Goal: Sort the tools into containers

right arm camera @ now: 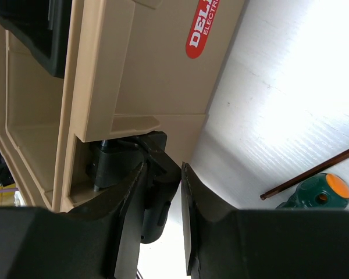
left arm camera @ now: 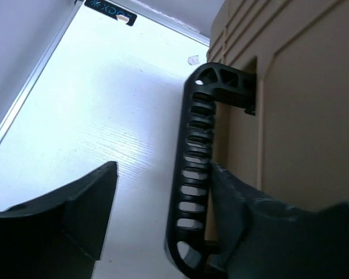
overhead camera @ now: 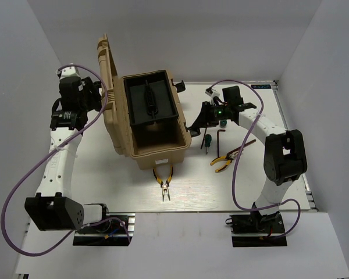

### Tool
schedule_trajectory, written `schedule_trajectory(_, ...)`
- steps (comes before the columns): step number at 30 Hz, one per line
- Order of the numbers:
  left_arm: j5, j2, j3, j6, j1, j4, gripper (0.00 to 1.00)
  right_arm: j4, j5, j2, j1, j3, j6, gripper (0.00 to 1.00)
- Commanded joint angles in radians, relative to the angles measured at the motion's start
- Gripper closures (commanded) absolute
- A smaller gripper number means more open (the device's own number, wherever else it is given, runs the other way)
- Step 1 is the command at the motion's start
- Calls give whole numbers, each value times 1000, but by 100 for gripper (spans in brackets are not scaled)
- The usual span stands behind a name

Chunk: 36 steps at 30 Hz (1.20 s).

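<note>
An open tan toolbox [overhead camera: 157,154] stands mid-table with its lid up and a black tray [overhead camera: 150,102] inside. My left gripper [overhead camera: 99,93] is open around the lid's black handle [left arm camera: 195,174]; one finger [left arm camera: 238,203] sits between handle and lid. My right gripper [overhead camera: 196,123] is closed on the box's black side latch [right arm camera: 160,174]. One pair of yellow-handled pliers [overhead camera: 163,183] lies in front of the box, another [overhead camera: 227,158] to its right. A green screwdriver [overhead camera: 208,141] [right arm camera: 314,195], a second [overhead camera: 222,123] and a thin hex key [overhead camera: 220,138] [right arm camera: 314,174] lie right of the box.
White walls enclose the table on the left, back and right. Purple cables loop off both arms. The arm bases stand at the near edge.
</note>
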<state>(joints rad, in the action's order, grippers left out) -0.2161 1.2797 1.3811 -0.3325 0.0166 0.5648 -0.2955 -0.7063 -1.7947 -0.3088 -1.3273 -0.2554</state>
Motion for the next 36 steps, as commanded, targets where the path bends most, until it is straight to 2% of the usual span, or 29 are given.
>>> schedule_trajectory(1, -241, -54, 22, -6, 80, -60, 25, -85, 42, 38, 46, 25, 54, 100)
schedule_trajectory(6, -299, -92, 131, -36, 115, 9, 11, -90, 39, 43, 45, 30, 62, 100)
schedule_trajectory(7, -330, -92, 153, -46, 115, 42, 11, -88, 38, 43, 46, 31, 62, 100)
schedule_trajectory(11, -462, -150, 214, -147, 115, 139, 0, -88, 33, 38, 46, 30, 59, 100)
schedule_trajectory(14, -511, -216, 223, -232, 115, 190, 0, -90, 33, 37, 45, 30, 58, 100)
schedule_trajectory(18, -464, -250, 205, -267, 115, 199, 0, -93, 30, 31, 42, 28, 54, 100)
schedule_trajectory(21, -353, -260, 214, -277, 115, 199, 0, -91, 28, 32, 40, 28, 54, 100)
schedule_trajectory(23, -191, -260, 214, -255, 103, 126, 0, -97, 21, 34, 42, 22, 64, 100)
schedule_trajectory(24, -40, -269, 214, -213, 103, 94, 0, -97, 21, 34, 39, 17, 64, 100)
schedule_trajectory(26, 103, -269, 205, -160, 92, 12, 7, -100, 2, 37, 39, 14, 67, 100)
schedule_trajectory(27, 251, -269, 205, -124, 92, -50, 7, -102, 1, 37, 37, 14, 68, 100)
schedule_trajectory(28, 323, -269, 205, -109, 92, -90, 11, -103, -10, 34, 37, 16, 68, 100)
schedule_trajectory(29, 389, -269, 191, -109, 83, -120, 11, -105, -13, 32, 37, 17, 68, 100)
schedule_trajectory(30, 534, -269, 176, -96, 83, -217, 11, -106, -19, 31, 37, 17, 73, 100)
schedule_trajectory(31, 578, -269, 176, -96, 83, -242, 8, -116, -27, 28, 31, 17, 74, 100)
schedule_trajectory(32, 687, -269, 165, -96, 74, -323, 6, -116, -31, 26, 31, 20, 77, 100)
schedule_trajectory(34, 759, -260, 165, -96, 65, -387, 3, -126, -32, 24, 24, 25, 88, 100)
schedule_trajectory(35, 865, -250, 165, -112, 65, -435, 3, -126, -33, 23, 17, 25, 90, 100)
schedule_trajectory(36, 886, -235, 165, -131, 54, -503, 2, -132, -35, 20, 13, 27, 91, 100)
